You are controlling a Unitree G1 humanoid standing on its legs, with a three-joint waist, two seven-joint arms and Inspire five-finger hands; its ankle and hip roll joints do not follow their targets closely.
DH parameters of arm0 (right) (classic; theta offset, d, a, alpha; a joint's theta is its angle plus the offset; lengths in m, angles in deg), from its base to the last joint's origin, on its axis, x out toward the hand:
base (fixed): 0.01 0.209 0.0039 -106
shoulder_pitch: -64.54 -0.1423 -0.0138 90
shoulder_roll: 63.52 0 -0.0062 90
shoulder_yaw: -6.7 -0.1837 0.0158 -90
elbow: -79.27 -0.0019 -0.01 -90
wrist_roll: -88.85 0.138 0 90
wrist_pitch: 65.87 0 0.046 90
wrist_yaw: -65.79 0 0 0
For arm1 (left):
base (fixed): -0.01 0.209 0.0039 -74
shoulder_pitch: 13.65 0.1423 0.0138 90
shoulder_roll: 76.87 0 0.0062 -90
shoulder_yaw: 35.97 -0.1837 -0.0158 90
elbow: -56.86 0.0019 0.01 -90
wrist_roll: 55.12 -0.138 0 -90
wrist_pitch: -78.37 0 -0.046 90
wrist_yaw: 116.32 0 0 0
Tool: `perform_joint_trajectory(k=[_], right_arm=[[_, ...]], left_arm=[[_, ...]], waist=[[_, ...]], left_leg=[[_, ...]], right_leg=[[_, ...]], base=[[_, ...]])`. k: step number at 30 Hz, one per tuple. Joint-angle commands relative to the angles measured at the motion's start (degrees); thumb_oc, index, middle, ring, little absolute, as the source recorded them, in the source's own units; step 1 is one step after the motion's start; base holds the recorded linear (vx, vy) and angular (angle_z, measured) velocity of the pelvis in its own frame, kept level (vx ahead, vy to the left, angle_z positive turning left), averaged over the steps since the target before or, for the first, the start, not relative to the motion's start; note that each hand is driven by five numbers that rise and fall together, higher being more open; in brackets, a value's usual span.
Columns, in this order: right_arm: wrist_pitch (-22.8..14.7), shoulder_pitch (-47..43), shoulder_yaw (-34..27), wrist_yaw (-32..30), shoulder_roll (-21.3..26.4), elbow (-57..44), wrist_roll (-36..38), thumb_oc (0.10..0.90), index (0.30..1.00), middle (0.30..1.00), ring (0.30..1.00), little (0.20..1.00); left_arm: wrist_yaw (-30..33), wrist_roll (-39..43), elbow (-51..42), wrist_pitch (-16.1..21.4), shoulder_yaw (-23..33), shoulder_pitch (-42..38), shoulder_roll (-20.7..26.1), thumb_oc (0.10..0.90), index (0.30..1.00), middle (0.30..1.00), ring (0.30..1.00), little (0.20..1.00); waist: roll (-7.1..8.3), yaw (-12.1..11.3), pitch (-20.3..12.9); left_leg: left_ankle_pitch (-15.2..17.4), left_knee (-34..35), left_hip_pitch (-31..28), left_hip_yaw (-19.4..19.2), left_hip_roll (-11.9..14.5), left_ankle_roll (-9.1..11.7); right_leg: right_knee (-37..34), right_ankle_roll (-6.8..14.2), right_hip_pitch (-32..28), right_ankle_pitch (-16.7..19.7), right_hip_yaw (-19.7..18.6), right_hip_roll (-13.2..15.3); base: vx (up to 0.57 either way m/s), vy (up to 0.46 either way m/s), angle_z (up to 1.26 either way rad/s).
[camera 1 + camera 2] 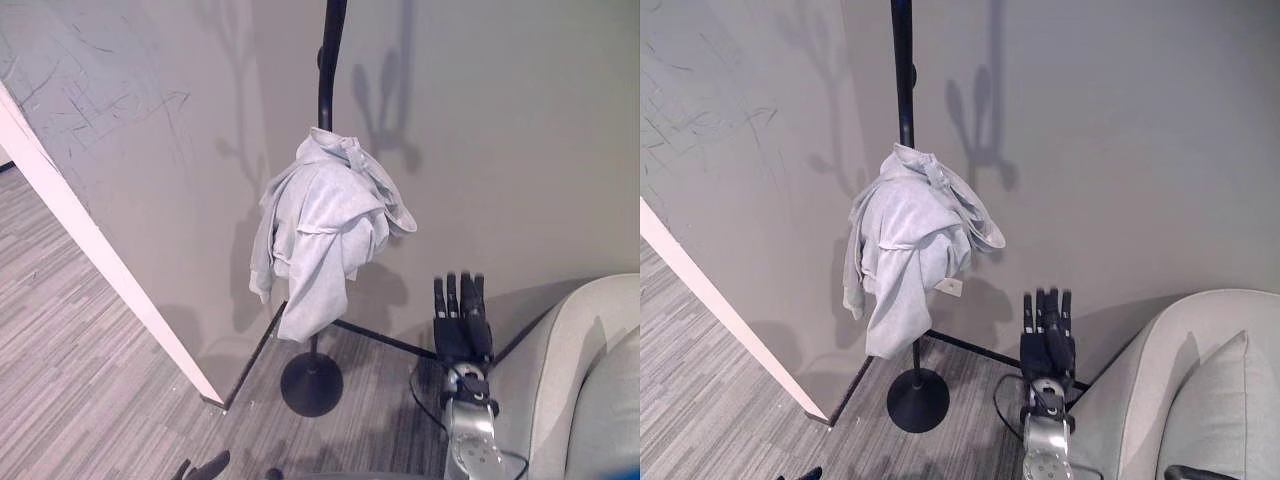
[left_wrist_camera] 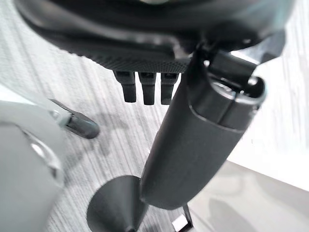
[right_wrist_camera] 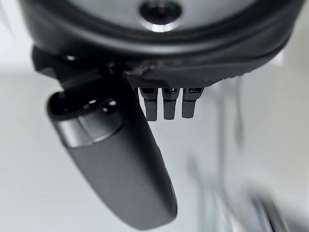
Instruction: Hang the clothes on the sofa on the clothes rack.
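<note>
Overhead, hoodie [image 1: 325, 235] drapes rack [image 1: 330, 60]; right hand [image 1: 461, 325] empty.

A plain living-room corner of a home or staged flat: a black clothes rack [image 1: 322, 120] on a round base stands against bare grey walls [image 1: 520, 130], a grey sofa [image 1: 590, 370] at lower right, grey wood-look flooring [image 1: 70, 360] at lower left.

Even, soft indoor light. The clothes rack [image 1: 327, 60] casts faint double shadows on the wall [image 1: 500, 120] beyond the right hand [image 1: 460, 325]. The right wrist view blurs past the fingers.
</note>
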State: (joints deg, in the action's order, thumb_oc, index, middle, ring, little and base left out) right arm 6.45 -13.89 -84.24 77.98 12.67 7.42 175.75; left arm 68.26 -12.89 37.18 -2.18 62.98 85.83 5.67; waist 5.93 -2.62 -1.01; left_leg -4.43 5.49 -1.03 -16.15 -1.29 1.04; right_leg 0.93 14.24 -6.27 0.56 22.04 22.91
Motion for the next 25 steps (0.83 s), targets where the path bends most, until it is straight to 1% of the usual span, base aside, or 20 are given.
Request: perform_joint_trajectory(k=[1,2,3,5,7,10,13,15,16,17,18,20,22,23,25], right_arm=[[0.1,-3.9,-3.2,2.9,0.3,-2.3,-2.1,0.800,0.900,0.900,0.900,0.900],[0.9,-3.9,-4.3,2.1,0.5,2.7,-3.7,0.800,0.900,0.900,0.900,0.900],[0.9,-4.0,-4.4,2.2,0.6,2.8,-3.7,0.800,0.900,0.900,0.900,0.900],[1.7,-4.5,-4.6,1.2,1.0,8.3,-5.2,0.800,0.900,0.900,0.900,0.900],[3.5,-4.8,-4.5,-0.2,1.5,15.0,-7.3,0.800,0.900,0.900,0.900,0.900],[5.6,-6.2,-4.1,-3.0,2.5,25.8,-11.3,0.800,0.900,0.900,0.900,0.900],[9.9,-8.6,-3.7,-5.7,3.8,40.5,-18.1,0.800,0.900,0.900,0.900,0.900],[12.8,-10.4,-5.9,-6.9,4.2,52.0,-20.5,0.800,0.900,0.900,0.900,0.900],[12.8,-10.7,-6.0,-6.7,4.3,52.4,-20.5,0.800,0.900,0.900,0.900,0.900],[14.8,-11.6,-8.8,-7.9,4.2,60.2,-21.1,0.800,0.900,0.900,0.900,0.900],[15.1,-11.9,-10.7,-8.6,4.6,63.2,-21.3,0.800,0.900,0.900,0.900,0.900],[15.4,-12.2,-12.4,-9.7,5.2,67.4,-23.0,0.800,0.900,0.900,0.900,0.900],[16.3,-12.3,-12.6,-10.7,5.8,70.4,-26.7,0.800,0.900,0.900,0.900,0.900],[16.6,-12.6,-12.0,-10.9,6.0,70.8,-28.7,0.800,0.900,0.900,0.900,0.900],[16.7,-12.6,-11.6,-11.1,5.9,70.3,-29.2,0.800,0.900,0.900,0.900,0.900]], left_arm=[[-1.3,-2.7,3.8,1.4,2.7,-3.6,0.6,0.800,0.900,0.900,0.900,0.900],[-1.7,-2.9,4.9,1.2,3.1,-3.3,0.5,0.800,0.900,0.900,0.900,0.900],[-1.7,-2.9,4.9,1.2,3.1,-3.4,0.5,0.800,0.900,0.900,0.900,0.900],[-1.8,-2.9,5.8,1.3,3.3,-3.5,0.7,0.800,0.900,0.900,0.900,0.900],[-1.9,-3.1,6.0,1.4,2.8,-3.7,0.8,0.800,0.900,0.900,0.900,0.900],[-2.5,-4.3,6.3,1.4,0.6,-4.0,0.9,0.800,0.900,0.900,0.900,0.900],[-3.4,-7.2,6.2,1.4,-2.7,-5.1,1.0,0.800,0.900,0.900,0.900,0.900],[-3.6,-9.7,7.0,1.5,-3.9,-6.0,1.5,0.800,0.900,0.900,0.900,0.900],[-3.6,-9.7,7.0,1.5,-4.0,-6.1,1.4,0.800,0.900,0.900,0.900,0.900],[-3.6,-12.2,7.7,1.4,-5.3,-6.8,1.6,0.800,0.900,0.900,0.900,0.900],[-3.9,-13.0,8.2,1.2,-5.7,-7.0,1.6,0.800,0.900,0.900,0.900,0.900],[-4.0,-14.5,9.0,1.0,-6.2,-7.2,1.5,0.800,0.900,0.900,0.900,0.900],[-4.3,-16.1,9.4,0.6,-6.9,-7.4,1.4,0.800,0.900,0.900,0.900,0.900],[-4.5,-16.9,9.7,0.5,-7.3,-7.7,1.3,0.800,0.900,0.900,0.900,0.900],[-4.8,-16.8,9.0,0.3,-7.7,-7.8,1.3,0.800,0.900,0.900,0.900,0.900]], waist=[[-1.42,0.1,1.1],[-1.52,0.2,1.0],[-1.44,0.3,1.0],[-1.46,0.3,1.0],[-1.46,0.2,1.0],[-1.46,-0.1,1.0],[-1.39,-0.7,1.0],[-1.46,-1.2,0.9],[-1.49,-1.3,1.0],[-1.67,-1.7,0.9],[-1.78,-1.9,0.7],[-1.89,-2.1,0.4],[-2.00,-2.3,0.3],[-2.11,-2.4,0.3],[-2.02,-2.4,0.3]], left_leg=[[6.1,-0.5,-4.0,3.7,1.9,0.7],[6.0,-0.5,-3.8,3.6,2.1,0.8],[5.8,-0.5,-3.6,3.6,2.0,0.7],[5.6,-0.5,-3.4,3.5,2.1,0.9],[5.5,-0.5,-3.1,3.4,2.4,1.1],[5.5,-0.5,-3.0,3.5,2.7,1.4],[5.4,-0.5,-2.8,3.7,2.7,1.5],[5.4,-0.5,-2.7,4.2,2.7,1.5],[5.4,-0.5,-2.8,4.2,2.7,1.5],[5.5,-0.5,-2.8,4.7,2.6,1.6],[5.6,-0.5,-2.8,5.0,2.6,1.5],[5.7,-0.5,-2.8,5.4,2.5,1.5],[5.8,-0.5,-2.7,5.8,2.3,1.5],[5.7,-0.5,-2.6,6.1,2.3,1.5],[5.4,-0.5,-2.2,6.3,2.0,1.4]], right_leg=[[-0.8,0.8,-1.2,13.6,1.2,1.5],[-1.2,0.8,-1.2,13.5,1.2,1.4],[-1.3,0.8,-1.0,13.7,1.2,1.5],[-1.8,0.7,-1.0,13.5,1.3,1.3],[-2.5,0.7,-1.0,13.3,1.5,1.0],[-3.0,0.6,-1.2,13.0,1.6,0.6],[-3.3,0.6,-1.6,12.9,2.0,0.4],[-3.4,0.6,-2.1,12.6,2.5,0.3],[-3.5,0.6,-2.2,12.6,2.6,0.2],[-3.5,0.6,-2.7,12.4,3.2,0.2],[-3.6,0.6,-2.9,12.4,3.5,0.3],[-3.6,0.7,-3.3,12.4,3.9,0.4],[-3.6,0.7,-3.5,12.5,4.3,0.5],[-3.5,0.7,-3.6,12.5,4.6,0.6],[-3.4,0.8,-3.3,12.8,4.7,0.9]], base=[[0.00,0.000,0.00],[0.00,0.000,0.00],[0.00,0.000,0.00],[-0.01,-0.006,-0.02],[-0.01,-0.005,-0.02],[0.00,0.000,0.00],[0.00,-0.004,0.01],[0.00,-0.008,0.04],[0.03,-0.004,0.04],[0.03,0.007,0.06],[0.04,0.013,0.14],[0.02,0.014,0.20],[0.02,0.015,0.15],[0.00,0.017,0.11],[-0.02,0.007,0.13]])
